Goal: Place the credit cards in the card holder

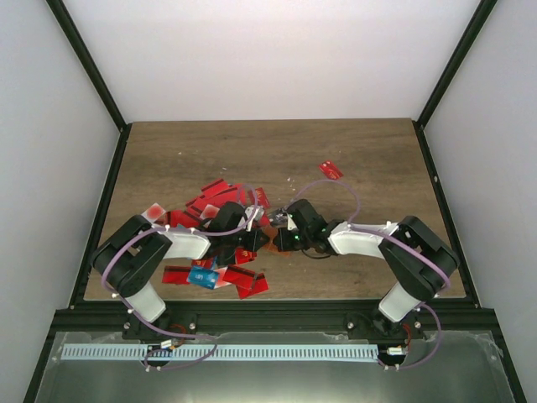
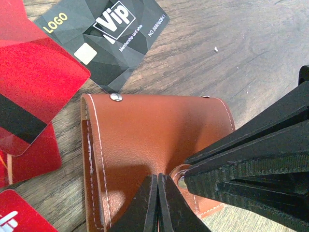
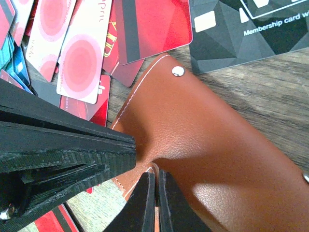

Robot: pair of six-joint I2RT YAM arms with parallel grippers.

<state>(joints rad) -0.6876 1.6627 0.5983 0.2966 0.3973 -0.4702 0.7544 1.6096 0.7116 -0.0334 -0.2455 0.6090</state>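
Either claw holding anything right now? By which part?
Both look shut on the card holder: left claw and right claw pinch one edge of it, side by side.

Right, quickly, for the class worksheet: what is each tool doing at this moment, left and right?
Left tool: closed, pinching the holder.
Right tool: closed, pinching the same holder at its edge.

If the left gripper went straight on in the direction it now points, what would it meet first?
The card holder: the left gripper has its shut fingertips resting on the brown leather, seemingly pinching it. Beyond the holder lies the black Vip card.
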